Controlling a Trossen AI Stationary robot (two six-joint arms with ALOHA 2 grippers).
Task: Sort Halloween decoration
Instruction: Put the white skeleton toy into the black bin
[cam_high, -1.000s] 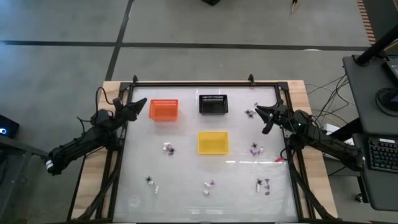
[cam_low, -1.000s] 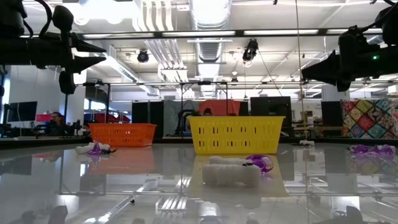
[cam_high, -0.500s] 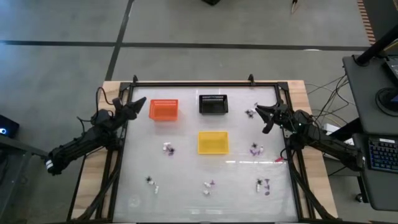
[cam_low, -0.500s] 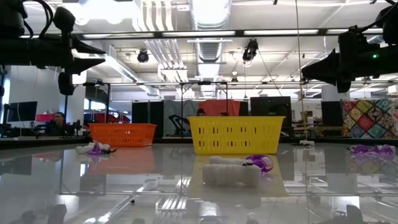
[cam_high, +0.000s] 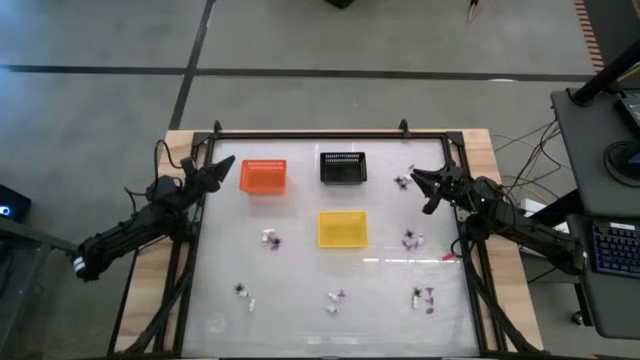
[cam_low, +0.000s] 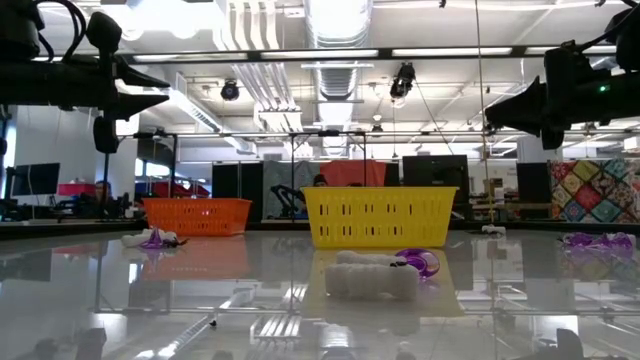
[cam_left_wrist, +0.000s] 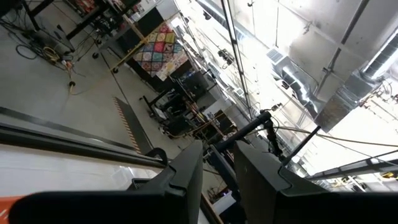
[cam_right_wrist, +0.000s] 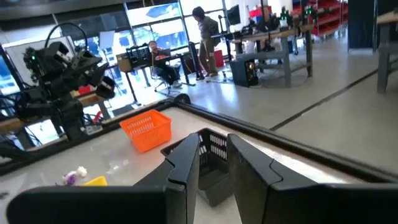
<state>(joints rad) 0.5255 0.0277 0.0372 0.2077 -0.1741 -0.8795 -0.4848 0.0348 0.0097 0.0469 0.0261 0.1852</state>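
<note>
**Both arms raised at the far corners, decorations scattered on the surface**

The left gripper (cam_high: 228, 162) hangs above the far left corner of the surface (cam_high: 300, 270), just left of the orange basket (cam_high: 264, 176). Its fingers (cam_left_wrist: 186, 171) stand a narrow gap apart and hold nothing (through the gap only the room beyond shows). The right gripper (cam_high: 418, 180) hangs over the far right part of the surface, pointing left, with its fingers (cam_right_wrist: 186, 158) likewise slightly parted and empty. In the low view both grippers sit well above the surface, the left one (cam_low: 160, 88) at the upper left and the right one (cam_low: 492, 113) at the upper right.

The decorations lie loose on the surface, none in a basket as far as can be seen. One cluster (cam_high: 270, 239) lies left of the yellow basket (cam_high: 342, 228), another (cam_high: 411, 240) right of it. A small group (cam_high: 402, 181) sits just beside the right gripper, right of the black basket (cam_high: 343, 167). Three more lie toward the near edge: at the left (cam_high: 245, 294), in the middle (cam_high: 335, 298), and at the right (cam_high: 424, 297). In the low view a white piece (cam_low: 372, 278) with a purple piece (cam_low: 420, 262) behind it lies in front of the yellow basket (cam_low: 380, 216).

People show in the room beyond, one seated (cam_right_wrist: 163, 65) and one standing (cam_right_wrist: 207, 40).
</note>
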